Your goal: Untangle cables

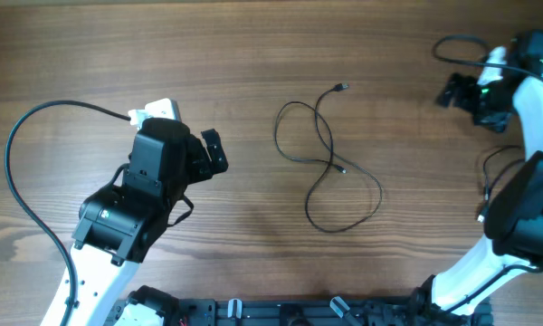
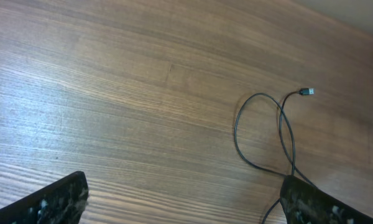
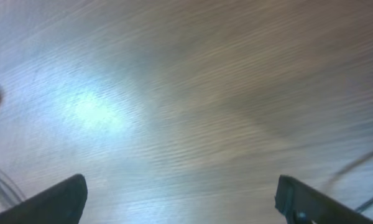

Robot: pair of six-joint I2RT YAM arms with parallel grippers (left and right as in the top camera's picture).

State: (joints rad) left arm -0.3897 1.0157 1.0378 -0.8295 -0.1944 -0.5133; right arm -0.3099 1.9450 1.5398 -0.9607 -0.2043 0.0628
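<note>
The cables (image 1: 331,161) lie in two places: thin black cord in a few open loops that cross one another, flat on the table (image 1: 253,45) a little right of its middle, and more black cord by the right arm. One small plug (image 1: 342,87) points toward the far edge. A second plug end lies within the loops.

The table is brown wood with long grain running left to right, and it fills almost every view. In the left wrist view the table (image 2: 112,93) shows a soft sheen, the cables (image 2: 235,132) lie to the right, and a pale strip shows past the far edge in the top right corner. Nothing more of the room can be made out. A black rail (image 1: 253,312) runs along the near edge at the arms' bases.

The left gripper (image 1: 210,154) sits well left of the cord, fingers spread wide with only bare wood between them (image 2: 183,186). A thicker black lead (image 1: 18,136) arcs from its white camera module (image 1: 158,110).

The right gripper (image 1: 454,91) is at the far right, close to the cord there. Its own view is blurred, yet the fingers stand wide apart over bright glare on the table (image 3: 174,93), holding nothing (image 3: 180,186).
</note>
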